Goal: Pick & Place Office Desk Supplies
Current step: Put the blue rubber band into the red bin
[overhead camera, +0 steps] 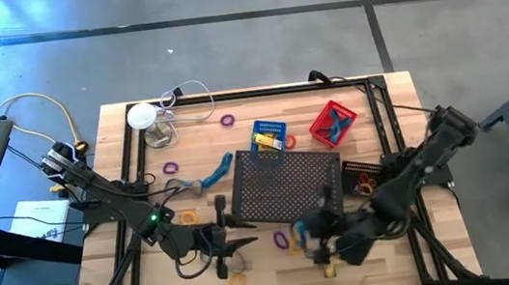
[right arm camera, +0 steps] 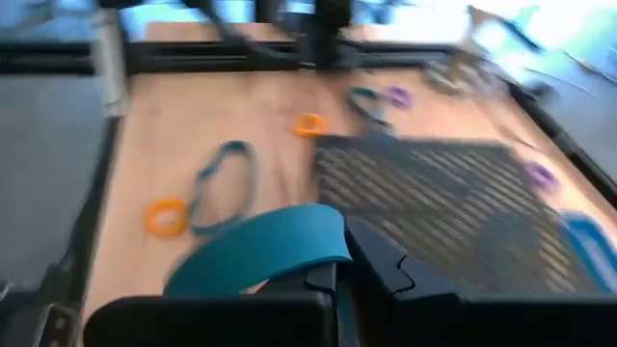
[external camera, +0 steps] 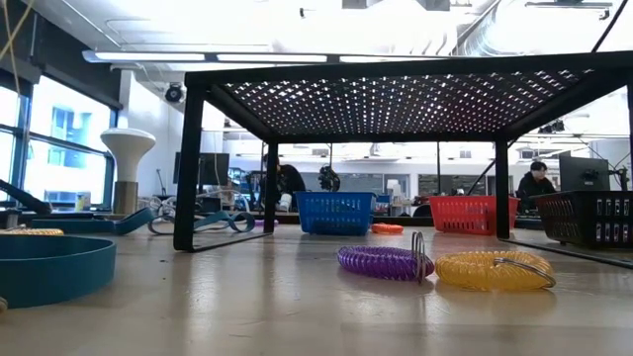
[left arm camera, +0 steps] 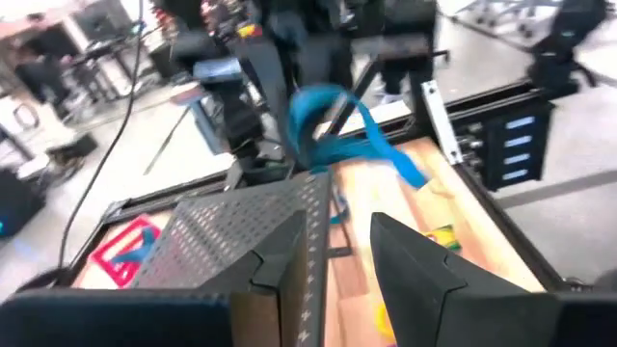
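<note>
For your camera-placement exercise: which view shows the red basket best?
The high view: the red basket shows whole from above, with blue items inside, beside the black mesh tray. The low view shows only its side, far off; the left wrist view catches it blurred; the right wrist view misses it.

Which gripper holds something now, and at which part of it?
The right gripper is shut on a teal rubber band loop, pinching one end. The left gripper holds nothing.

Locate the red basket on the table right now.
In the high view the red basket sits toward the table's far right, just right of the blue basket and beyond the black mesh tray.
</note>
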You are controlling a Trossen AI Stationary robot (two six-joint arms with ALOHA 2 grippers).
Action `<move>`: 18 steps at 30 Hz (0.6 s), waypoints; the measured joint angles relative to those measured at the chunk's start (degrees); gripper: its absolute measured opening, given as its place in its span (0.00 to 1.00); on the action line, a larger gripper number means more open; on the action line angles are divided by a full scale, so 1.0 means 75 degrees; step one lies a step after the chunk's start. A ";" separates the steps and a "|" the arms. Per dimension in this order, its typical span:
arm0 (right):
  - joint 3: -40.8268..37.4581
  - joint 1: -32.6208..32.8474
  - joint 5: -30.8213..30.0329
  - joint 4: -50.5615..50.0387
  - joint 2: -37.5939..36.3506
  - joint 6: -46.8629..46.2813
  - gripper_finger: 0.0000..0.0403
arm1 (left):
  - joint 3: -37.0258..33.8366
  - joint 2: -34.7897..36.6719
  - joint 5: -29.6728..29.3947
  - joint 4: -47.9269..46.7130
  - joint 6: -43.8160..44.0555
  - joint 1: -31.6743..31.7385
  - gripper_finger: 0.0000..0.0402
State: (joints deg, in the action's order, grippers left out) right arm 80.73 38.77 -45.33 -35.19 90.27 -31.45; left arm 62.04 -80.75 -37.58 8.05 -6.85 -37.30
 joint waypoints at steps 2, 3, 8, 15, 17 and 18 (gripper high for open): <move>0.0000 0.0155 -0.0530 -0.0929 -0.0412 -0.0953 0.01 | 0.0000 0.0007 -0.0301 -0.0094 0.0127 -0.0020 0.28; 0.0000 0.0185 -0.0750 -0.1306 -0.0626 -0.1333 0.01 | 0.0000 0.0035 -0.0341 -0.0229 0.0145 -0.0023 0.28; 0.0000 -0.0177 -0.1382 -0.3662 -0.1651 -0.3261 0.01 | 0.0000 0.0321 -0.0183 -0.0963 0.0468 0.0084 0.28; 0.0000 -0.2494 -0.1295 -0.6968 -0.2071 -0.5449 0.01 | 0.0000 0.0723 0.0953 -0.1146 0.0836 0.0271 0.28; -0.0009 -0.3382 -0.1167 -0.7299 -0.2079 -0.5429 0.01 | 0.0000 0.0842 0.0887 -0.1214 0.0845 0.0273 0.28; -0.0058 -0.3842 -0.1056 -0.7234 -0.2082 -0.5071 0.01 | 0.0000 0.0893 0.0826 -0.1269 0.0849 0.0281 0.28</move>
State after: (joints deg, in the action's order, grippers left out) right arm 80.29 9.96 -53.25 -89.44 74.65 -69.49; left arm 62.04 -74.05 -31.38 -1.47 -0.48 -35.19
